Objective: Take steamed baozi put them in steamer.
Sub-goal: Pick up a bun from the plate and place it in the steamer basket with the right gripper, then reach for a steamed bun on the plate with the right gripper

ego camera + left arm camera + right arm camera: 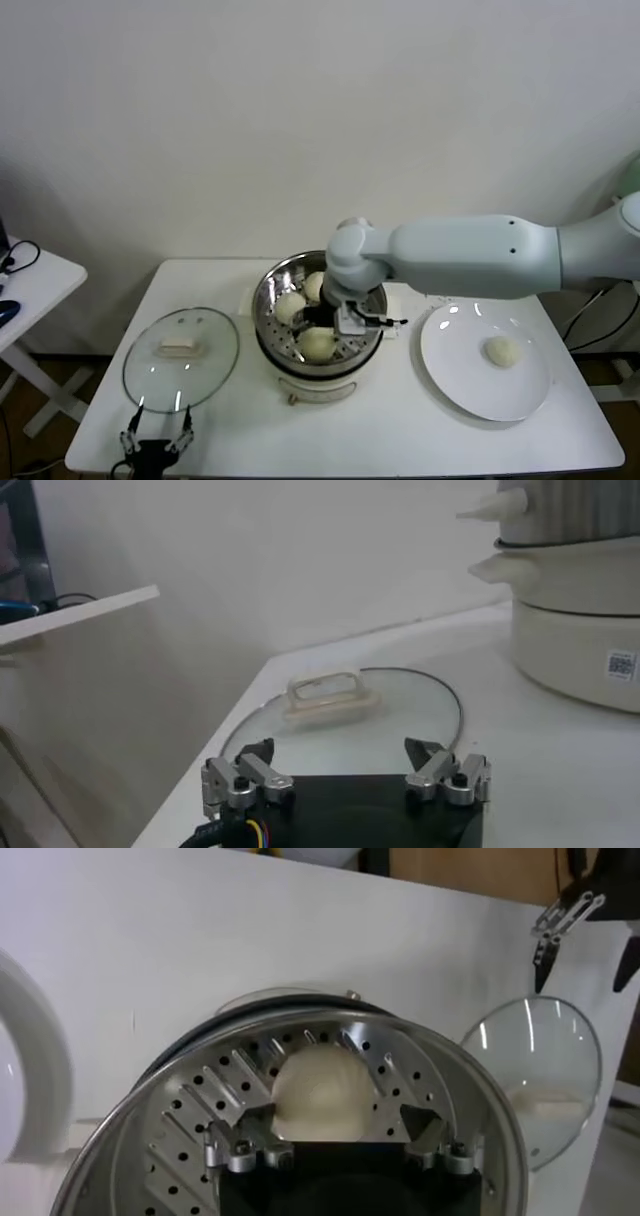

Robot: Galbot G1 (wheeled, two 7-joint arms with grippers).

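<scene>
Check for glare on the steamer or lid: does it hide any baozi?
Head view: the steamer rim glints, yet three baozi inside stay readable beside the right gripper. Right wrist view: one bun is clear. Left wrist view: the glass lid reflects softly.

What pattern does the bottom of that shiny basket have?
The steamer floor is silver metal with rows of round holes and slots, clearest in the right wrist view.

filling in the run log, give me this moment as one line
right gripper: open, over bun in steamer | buns in steamer: three | plate: one bun | left gripper: open, idle by lid
</scene>
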